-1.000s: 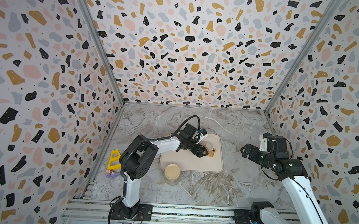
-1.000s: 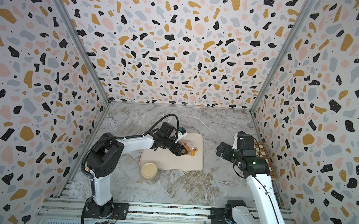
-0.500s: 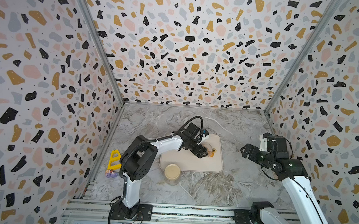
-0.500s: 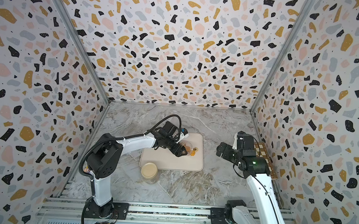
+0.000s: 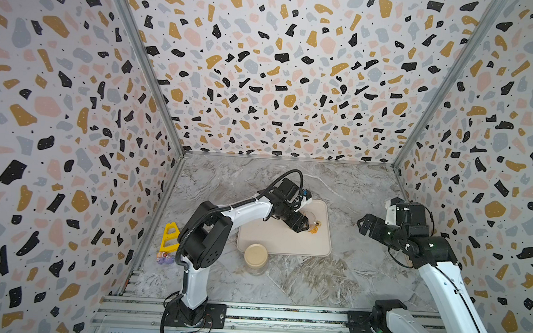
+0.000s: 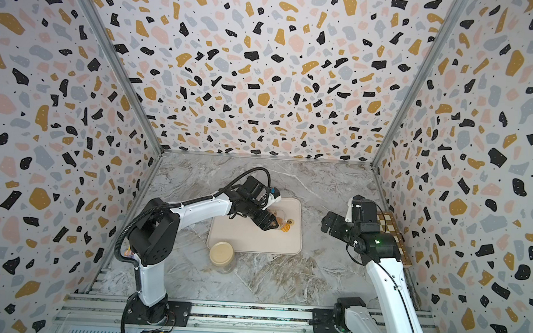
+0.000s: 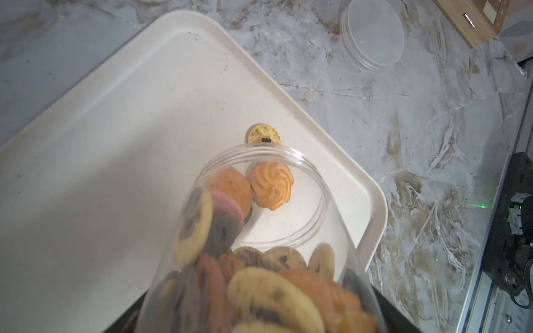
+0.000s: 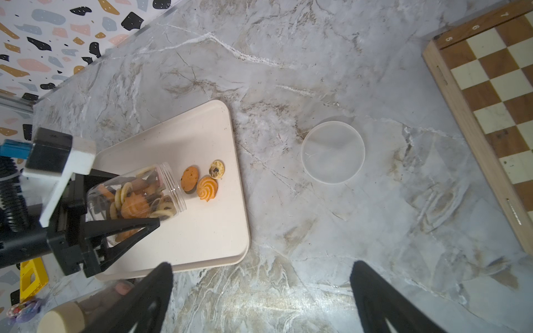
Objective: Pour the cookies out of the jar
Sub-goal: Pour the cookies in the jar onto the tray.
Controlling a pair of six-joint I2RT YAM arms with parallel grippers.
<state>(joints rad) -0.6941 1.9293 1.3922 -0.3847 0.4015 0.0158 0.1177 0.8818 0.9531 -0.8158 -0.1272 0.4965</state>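
Right wrist view: where are the cookies (image 8: 134, 203)?
— Most sit heaped in the clear jar (image 8: 99, 191), too overlapped for me to count. Three lie out on the cream tray (image 8: 202, 236), just past the jar's mouth: an orange swirl (image 8: 207, 188), a brown round (image 8: 189, 178) touching it, and a pale chip cookie (image 8: 216, 169) close by.

And your arms?
— My left gripper (image 5: 300, 224) is clamped on the jar's body. The jar is tipped over with its open mouth low above the tray. My right gripper (image 8: 261, 265) hangs over the marble table (image 8: 288, 72) with its jaws spread wide, holding nothing.

Anything else to tally?
— One clear lid (image 8: 333, 152) lies flat on the marble between the tray and one chessboard (image 8: 490, 115). A second jar (image 5: 256, 256), capped in beige, stands upright just beside the tray's near edge. That makes two jars and one tray. One yellow toy (image 5: 170, 237) sits by the left wall.
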